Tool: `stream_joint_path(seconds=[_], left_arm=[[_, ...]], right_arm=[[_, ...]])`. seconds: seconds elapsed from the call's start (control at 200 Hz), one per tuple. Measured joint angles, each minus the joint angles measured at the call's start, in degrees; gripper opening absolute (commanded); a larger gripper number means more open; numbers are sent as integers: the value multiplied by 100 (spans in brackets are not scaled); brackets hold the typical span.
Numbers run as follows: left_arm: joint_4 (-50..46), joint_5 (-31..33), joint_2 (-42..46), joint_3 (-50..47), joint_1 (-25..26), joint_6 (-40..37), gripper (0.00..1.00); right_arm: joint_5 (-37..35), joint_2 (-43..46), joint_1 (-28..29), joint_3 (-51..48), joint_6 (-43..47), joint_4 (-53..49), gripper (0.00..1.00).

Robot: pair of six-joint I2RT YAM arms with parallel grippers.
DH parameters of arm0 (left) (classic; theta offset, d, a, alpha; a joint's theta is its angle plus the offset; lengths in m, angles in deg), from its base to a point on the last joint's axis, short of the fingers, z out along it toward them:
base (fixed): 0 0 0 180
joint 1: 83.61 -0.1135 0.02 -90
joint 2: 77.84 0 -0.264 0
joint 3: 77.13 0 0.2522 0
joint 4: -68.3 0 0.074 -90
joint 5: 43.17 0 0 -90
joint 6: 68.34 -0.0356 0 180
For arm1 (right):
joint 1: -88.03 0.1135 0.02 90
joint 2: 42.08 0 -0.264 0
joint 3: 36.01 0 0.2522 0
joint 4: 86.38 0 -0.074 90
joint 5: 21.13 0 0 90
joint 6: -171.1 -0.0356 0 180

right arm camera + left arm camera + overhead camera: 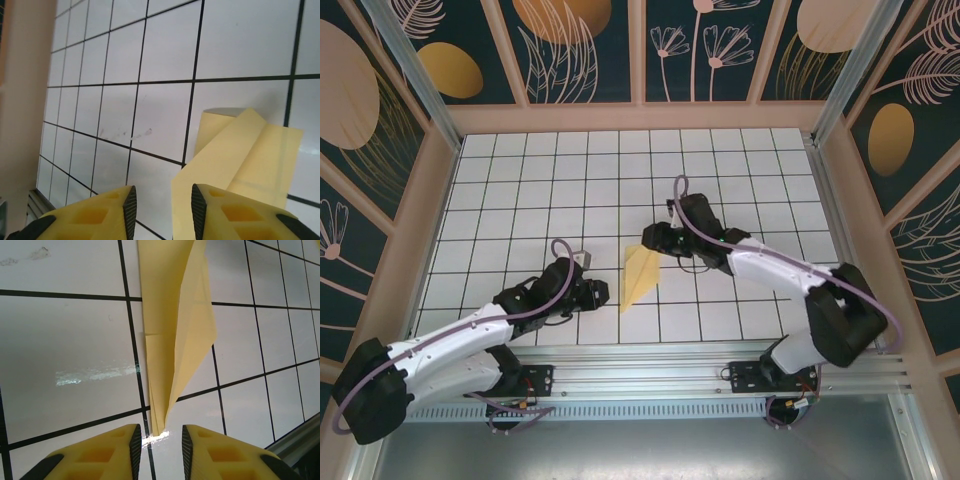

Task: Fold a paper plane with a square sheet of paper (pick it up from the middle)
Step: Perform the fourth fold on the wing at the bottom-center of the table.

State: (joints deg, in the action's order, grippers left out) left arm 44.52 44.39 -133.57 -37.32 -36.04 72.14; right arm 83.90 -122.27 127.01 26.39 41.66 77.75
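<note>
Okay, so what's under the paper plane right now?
The paper plane rests on the white gridded table; tiles and black lines show around it. The patch directly beneath the folded paper is covered, so nothing there can be seen.

One folded piece of pale-yellow paper, the single paper plane (638,275), lies on one white tabletop (520,180) ruled into square tiles by black lines. There are two robot arms: the left arm (450,350) and the right arm (775,268). Each ends in one hand, which makes two: the left hand (159,442) and the right hand (161,205). Each hand has two yellow fingers (110,452), so four fingers in all. The two arm bases sit on one metal rail (650,385).
</note>
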Motion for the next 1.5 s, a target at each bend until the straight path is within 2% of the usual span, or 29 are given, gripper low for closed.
stream_joint_path(seconds=[0.14, 0.415, 0.54, 0.841, 1.091, 1.326, 1.446, 1.496], left_arm=[[129, 15, -50, 0, 0, 66, 30], [367, -2, 68, -136, 0, 129, 30], [243, 17, 372, -164, 0, 120, 33], [-225, 70, 1287, -236, 0, 85, 35], [-66, -85, 1816, -894, 0, 433, 49], [820, -365, 1084, -1071, 0, 730, 59], [1410, -400, 234, -953, 0, 745, 60], [1495, -413, -345, -717, 0, 697, 55]], right_arm=[[-304, 1016, -68, -715, -116, -179, 41], [-260, 1923, -92, -1685, -424, -522, 49], [-168, 2015, 13, -1746, -459, -605, 51], [-269, 2079, 686, -2039, -629, -625, 52], [-348, 2149, 1019, -2597, -1027, -326, 55], [-466, 1694, 1095, -2542, -1091, 136, 57], [-564, 1453, 1043, -2387, -1086, 264, 59], [-531, 1401, 925, -2376, -1086, 391, 59]])
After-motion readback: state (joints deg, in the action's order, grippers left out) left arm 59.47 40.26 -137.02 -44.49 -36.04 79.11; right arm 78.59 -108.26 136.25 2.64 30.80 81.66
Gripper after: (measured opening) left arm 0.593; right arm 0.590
